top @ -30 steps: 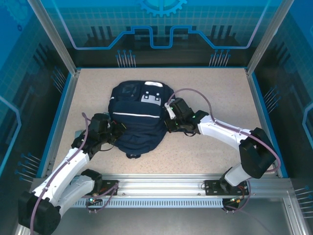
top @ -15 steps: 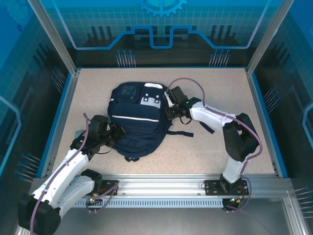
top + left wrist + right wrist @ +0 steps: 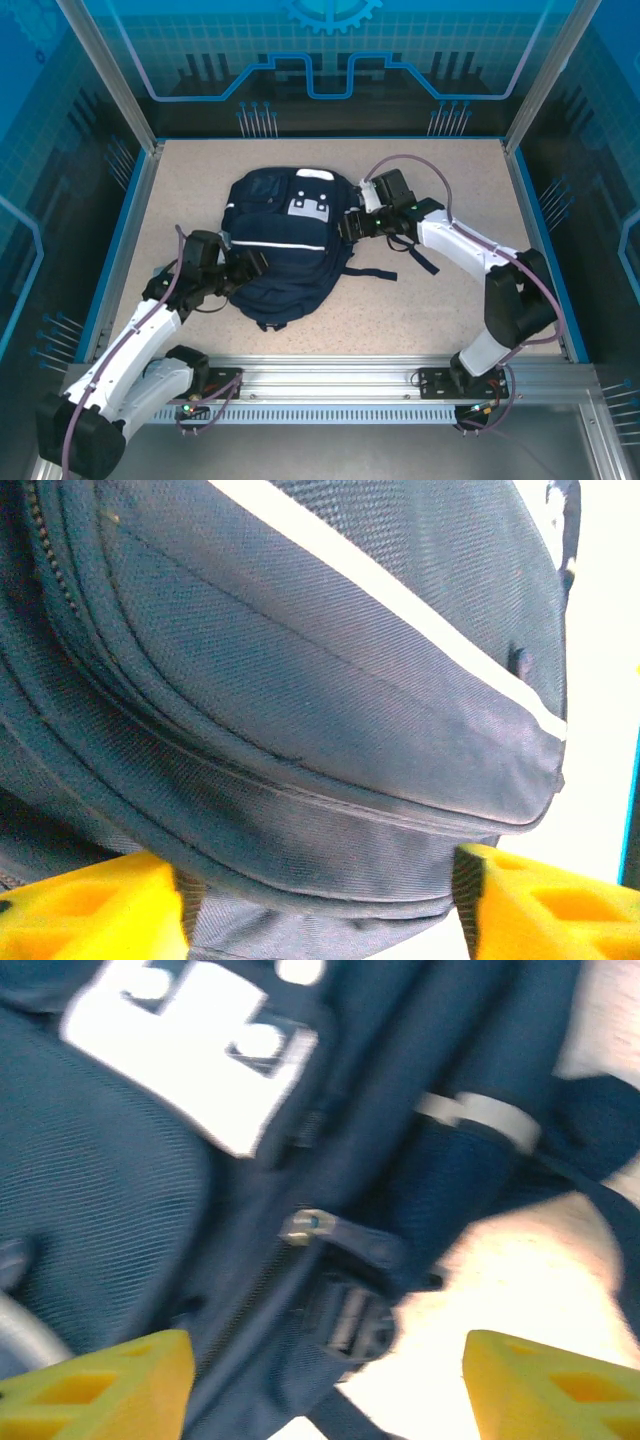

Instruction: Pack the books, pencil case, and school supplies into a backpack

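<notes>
The navy backpack (image 3: pixel 285 240) lies flat mid-table, its white stripe (image 3: pixel 278 239) across it and white patches (image 3: pixel 310 205) near the top. My left gripper (image 3: pixel 246 268) stands open at its lower left edge; in the left wrist view the yellow fingers (image 3: pixel 100 910) straddle the bag's seam (image 3: pixel 330 810) without pinching it. My right gripper (image 3: pixel 352 225) is open at the bag's right side. Its fingers (image 3: pixel 550 1390) flank a zipper pull (image 3: pixel 310 1225) and a dark buckle (image 3: pixel 350 1325). The books, pencil case and school supplies are hidden.
A dark strap (image 3: pixel 375 272) trails from the backpack onto the speckled table (image 3: pixel 450 180), and another strap end (image 3: pixel 425 262) lies under the right forearm. Blue walls (image 3: pixel 125 240) ring the table. The metal rail (image 3: pixel 330 380) runs along the near edge.
Both grippers were shut and now stand open. The right wrist has swung back and to the right. The backpack has stayed in about the same place.
</notes>
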{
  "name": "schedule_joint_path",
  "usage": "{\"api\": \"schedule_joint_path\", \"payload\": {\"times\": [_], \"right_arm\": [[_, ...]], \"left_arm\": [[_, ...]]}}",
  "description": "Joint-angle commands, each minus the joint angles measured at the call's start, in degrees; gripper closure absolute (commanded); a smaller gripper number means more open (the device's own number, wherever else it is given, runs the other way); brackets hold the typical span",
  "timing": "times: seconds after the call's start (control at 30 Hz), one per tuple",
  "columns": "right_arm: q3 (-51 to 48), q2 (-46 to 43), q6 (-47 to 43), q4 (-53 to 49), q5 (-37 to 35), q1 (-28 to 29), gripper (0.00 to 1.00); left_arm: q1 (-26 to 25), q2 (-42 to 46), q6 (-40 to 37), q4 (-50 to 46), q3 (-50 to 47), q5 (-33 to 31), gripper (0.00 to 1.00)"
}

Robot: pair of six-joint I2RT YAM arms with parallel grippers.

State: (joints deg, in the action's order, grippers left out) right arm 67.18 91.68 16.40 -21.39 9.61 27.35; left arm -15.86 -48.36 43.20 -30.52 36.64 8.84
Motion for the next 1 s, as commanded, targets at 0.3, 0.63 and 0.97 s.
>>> {"api": "schedule_joint_path", "payload": {"times": [0.3, 0.63, 0.97], "right_arm": [[3.5, 7.7, 1.4, 4.9, 18.3, 2.3, 0.16], [4.5, 9.5, 1.9, 4.6, 13.3, 6.7, 0.22], [6.5, 11.7, 1.3, 4.9, 8.5, 8.3, 0.19]], "left_arm": [[0.1, -4.2, -4.6, 4.3, 9.1, -4.7, 0.24], [0.1, -2.7, -0.7, -0.4, 10.5, -17.9, 0.23], [0.1, -12.3, -3.1, 13.1, 11.2, -3.3, 0.28]]}}
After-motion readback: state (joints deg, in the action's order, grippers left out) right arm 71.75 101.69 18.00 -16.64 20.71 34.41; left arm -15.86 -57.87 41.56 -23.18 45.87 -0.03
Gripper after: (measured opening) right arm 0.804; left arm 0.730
